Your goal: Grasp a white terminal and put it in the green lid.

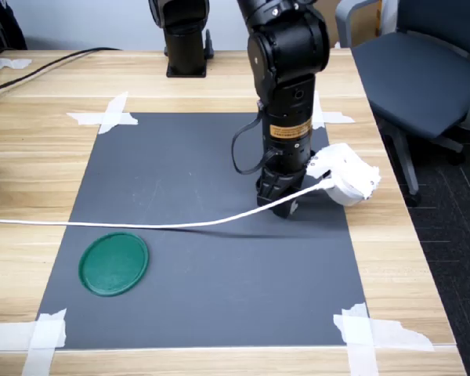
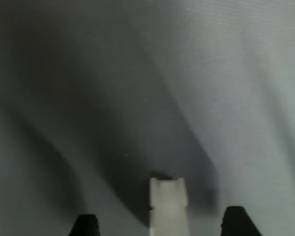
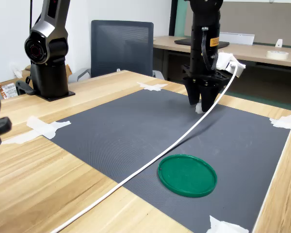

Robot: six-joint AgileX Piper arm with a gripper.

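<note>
Taking the green lid [image 1: 114, 264] as our landmark and reading the first exterior view from its left, we find the lid lying flat and empty near the near-left corner of the dark mat [image 1: 188, 157], so nothing has been delivered yet. A white cable [image 1: 141, 225] runs just beyond the lid, from the first exterior view's left edge toward the arm. Well to the right of the lid and farther back, the gripper [image 1: 280, 210] points straight down with its tips at or just above the mat. In the wrist view the white terminal [image 2: 167, 206] sits upright between the two dark fingertips [image 2: 84, 225], with mat showing on either side of it, so we judge the fingers to be spread wider than the piece and not yet pressing on it. In the second exterior view a small white shape [image 3: 199, 108] shows at the tips, far from the lid toward the mat's far side. By our reading, the approach is done; closing on the terminal, lifting, carrying it across to the lid and releasing it there all remain.
</note>
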